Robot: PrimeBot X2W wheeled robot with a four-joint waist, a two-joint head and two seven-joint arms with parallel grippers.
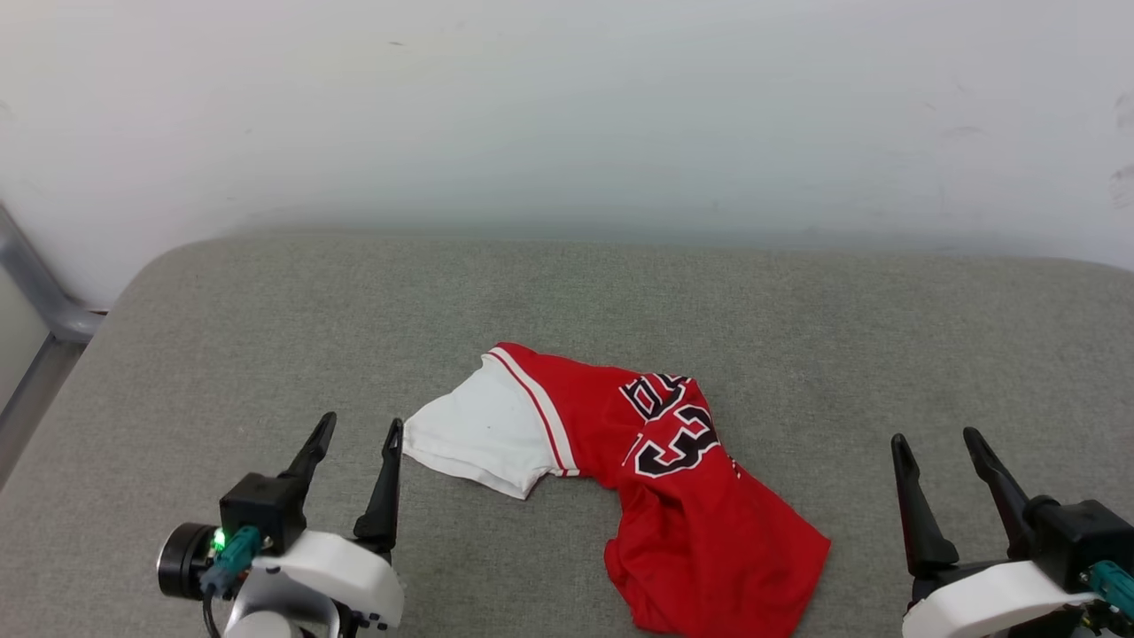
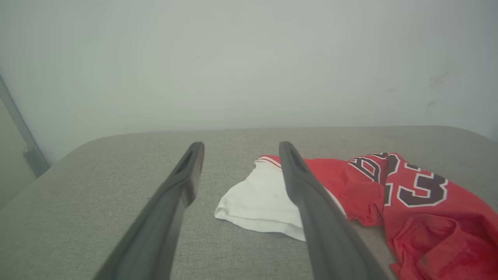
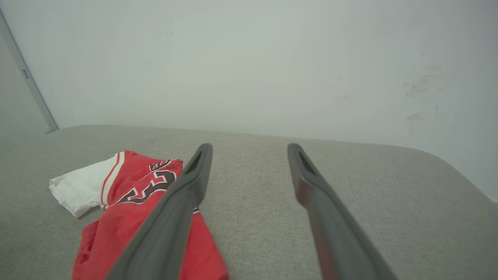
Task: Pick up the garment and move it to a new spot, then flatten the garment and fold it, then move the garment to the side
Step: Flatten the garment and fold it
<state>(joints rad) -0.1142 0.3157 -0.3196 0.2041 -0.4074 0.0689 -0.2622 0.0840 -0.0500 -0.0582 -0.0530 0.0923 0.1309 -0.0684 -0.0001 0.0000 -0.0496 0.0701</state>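
The garment lies crumpled on the grey cushioned surface, red with a white sleeve end pointing left and black white-outlined digits on top. My left gripper stands open just left of the white sleeve, holding nothing. My right gripper is open too, well to the right of the red cloth. In the left wrist view the garment spreads to the right behind the right finger of the left gripper. In the right wrist view the garment lies at lower left, partly behind the left finger of the right gripper.
A pale wall rises right behind the surface's far edge. A grey metal frame stands at the far left. Bare grey fabric stretches around the garment on every side.
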